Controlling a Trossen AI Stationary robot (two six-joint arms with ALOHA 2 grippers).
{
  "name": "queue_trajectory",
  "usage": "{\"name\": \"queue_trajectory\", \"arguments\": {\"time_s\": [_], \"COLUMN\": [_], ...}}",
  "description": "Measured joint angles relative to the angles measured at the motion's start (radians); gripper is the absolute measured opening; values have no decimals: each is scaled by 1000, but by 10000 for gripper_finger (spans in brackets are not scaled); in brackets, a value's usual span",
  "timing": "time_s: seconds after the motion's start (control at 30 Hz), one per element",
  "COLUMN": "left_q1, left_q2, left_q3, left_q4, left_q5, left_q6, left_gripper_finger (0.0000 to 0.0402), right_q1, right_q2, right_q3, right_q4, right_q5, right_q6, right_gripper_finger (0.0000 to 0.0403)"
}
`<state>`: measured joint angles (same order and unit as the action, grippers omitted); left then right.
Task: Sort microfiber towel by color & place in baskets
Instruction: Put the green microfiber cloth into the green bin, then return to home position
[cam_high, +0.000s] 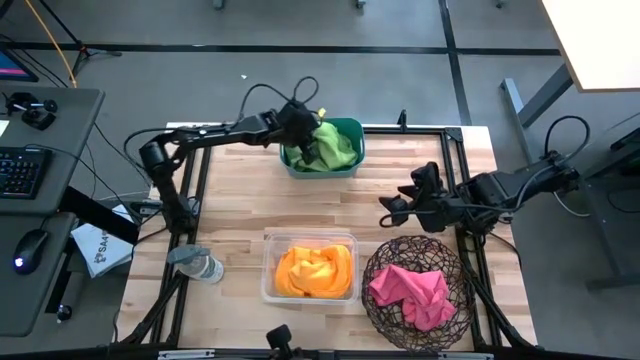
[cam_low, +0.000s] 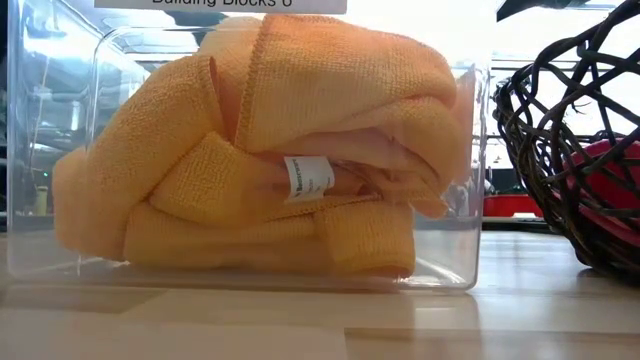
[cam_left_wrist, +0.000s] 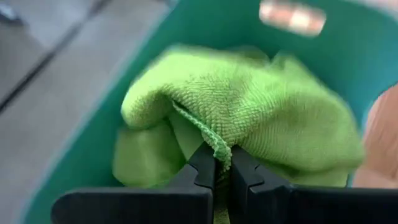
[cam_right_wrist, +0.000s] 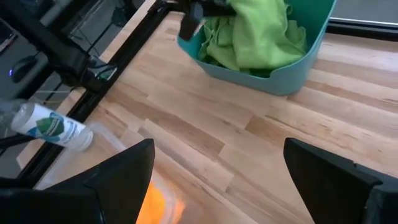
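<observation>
A white sewn-in tag (cam_low: 309, 178) shows on the looped yellow-orange towel (cam_low: 270, 150) in the clear bin (cam_high: 270, 285) at 6 o'clock; its print is unreadable. At 12 o'clock, the left gripper (cam_left_wrist: 222, 169) is clamped on a nubby lime green towel (cam_left_wrist: 249, 118) inside the teal tub (cam_high: 352, 130). The right gripper (cam_high: 392, 207) hovers at 3 o'clock, fingers spread, over the bare tabletop beyond the round wire basket (cam_high: 385, 300) holding the pink towel (cam_high: 412, 288).

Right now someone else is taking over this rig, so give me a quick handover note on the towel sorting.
Left end effector: shut on the green towel, over the teal tub at the table's far side.
Right end effector: open, empty, hovering beside the wire basket.
Orange towel lies in the clear bin; pink towel lies in the wire basket.
Done: all visible towels sorted by color; none loose on the table.
Left: release the green towel into the tub, then pull both arms back.
</observation>
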<state>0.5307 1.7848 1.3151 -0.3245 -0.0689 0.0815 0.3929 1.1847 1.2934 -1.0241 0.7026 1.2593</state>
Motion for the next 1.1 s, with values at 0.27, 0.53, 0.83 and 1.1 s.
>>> {"name": "queue_trajectory", "arguments": {"time_s": [0.27, 0.53, 0.83, 1.1], "left_q1": [-14, -21, -21, -83], "left_q2": [103, 60, -104, -325], "left_q3": [102, 103, 103, 60], "left_q4": [-160, -153, -166, -167], "left_q5": [-19, -3, 24, 209], "left_q6": [-85, -131, -190, -311], "left_gripper_finger": [9, 99, 205, 216], "right_q1": [-47, -48, -48, -73], "right_q2": [0, 0, 0, 0], "right_q3": [0, 0, 0, 0], "right_q4": [3, 2, -13, -30], "right_q5": [-32, -50, -12, 23], "right_q6": [-10, -29, -26, -15], "right_gripper_finger": [353, 353, 353, 353]}}
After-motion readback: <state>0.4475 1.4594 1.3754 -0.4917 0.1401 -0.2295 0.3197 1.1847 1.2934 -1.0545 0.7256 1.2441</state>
